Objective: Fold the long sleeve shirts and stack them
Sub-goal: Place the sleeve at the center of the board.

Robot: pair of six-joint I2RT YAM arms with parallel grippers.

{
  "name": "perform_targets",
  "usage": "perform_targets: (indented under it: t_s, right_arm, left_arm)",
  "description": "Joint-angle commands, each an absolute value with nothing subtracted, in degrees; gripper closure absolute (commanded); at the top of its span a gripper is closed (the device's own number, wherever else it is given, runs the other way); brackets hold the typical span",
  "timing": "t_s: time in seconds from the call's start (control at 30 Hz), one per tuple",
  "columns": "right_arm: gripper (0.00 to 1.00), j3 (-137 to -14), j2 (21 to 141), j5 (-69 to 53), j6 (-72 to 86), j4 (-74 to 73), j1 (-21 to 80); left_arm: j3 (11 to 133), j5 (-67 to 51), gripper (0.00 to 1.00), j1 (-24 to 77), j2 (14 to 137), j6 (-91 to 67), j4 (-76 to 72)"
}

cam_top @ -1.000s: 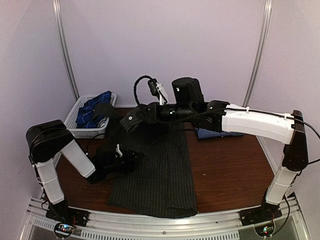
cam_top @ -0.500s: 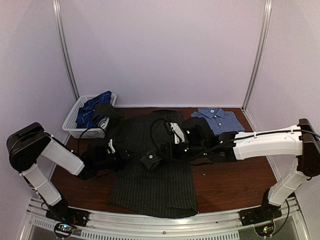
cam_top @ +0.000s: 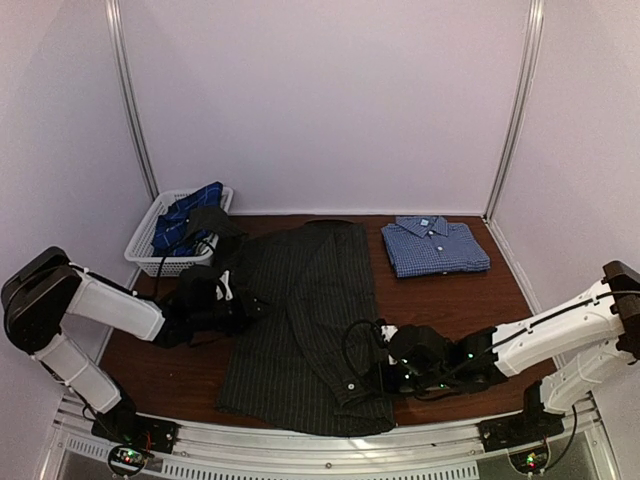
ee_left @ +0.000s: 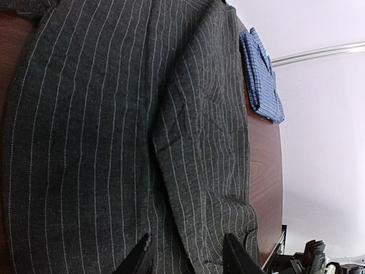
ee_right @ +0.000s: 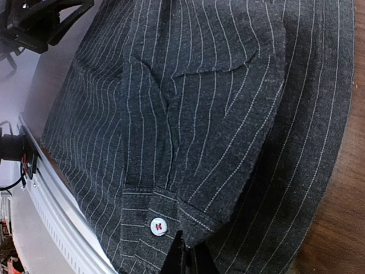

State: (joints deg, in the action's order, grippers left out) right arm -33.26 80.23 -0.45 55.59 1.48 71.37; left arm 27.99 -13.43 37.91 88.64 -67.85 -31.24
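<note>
Shirt (cam_top: 300,300): pinstriped, flat on table (cam_top: 450,315)
Right gripper (ee_right: 183,254): pinching its cuff (ee_right: 145,214)
Left gripper (ee_left: 188,260): fingers spread over cloth

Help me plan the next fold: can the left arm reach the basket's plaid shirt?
Probably yes: the open-topped basket sits near the left gripper, plaid shirt exposed; only a sleeve of the pinstripe shirt drapes one edge.

A dark wooden table (cam_top: 450,300) carries a pinstriped shirt (cam_top: 300,310) spread across its middle. A folded checked shirt (cam_top: 435,246) lies far right; a white basket (cam_top: 160,264) sits far left.
</note>
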Motion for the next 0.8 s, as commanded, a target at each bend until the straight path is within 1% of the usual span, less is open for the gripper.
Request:
perform_targets:
  t_s: [0.0,0.13,0.23,0.53,0.67,0.77]
  right_arm:
    - [0.96,-33.3,82.3,5.3,60.0,2.6,73.6]
    - [0.97,-33.6,84.7,6.4,62.2,2.7,74.5]
    - [0.97,-35.1,85.5,7.8,63.0,-0.1,75.5]
    - [0.97,-40.5,84.7,13.2,67.0,-13.7,82.3]
    - [0.97,-40.7,84.0,15.7,70.7,-17.4,84.7]
    - [0.96,-38.9,84.1,16.2,72.7,-17.2,85.3]
  left_arm:
    - [29.4,-12.3,0.58,37.1,86.7,-65.3,-29.0]
    - [29.8,-11.9,0.59,37.0,86.0,-65.4,-28.7]
    - [29.7,-11.3,0.59,36.8,85.8,-65.3,-29.0]
    - [29.3,-12.1,0.58,36.8,87.7,-65.0,-31.2]
    - [30.4,-13.7,0.58,36.8,90.1,-64.6,-32.3]
    - [31.4,-14.6,0.58,36.8,91.5,-63.7,-32.1]
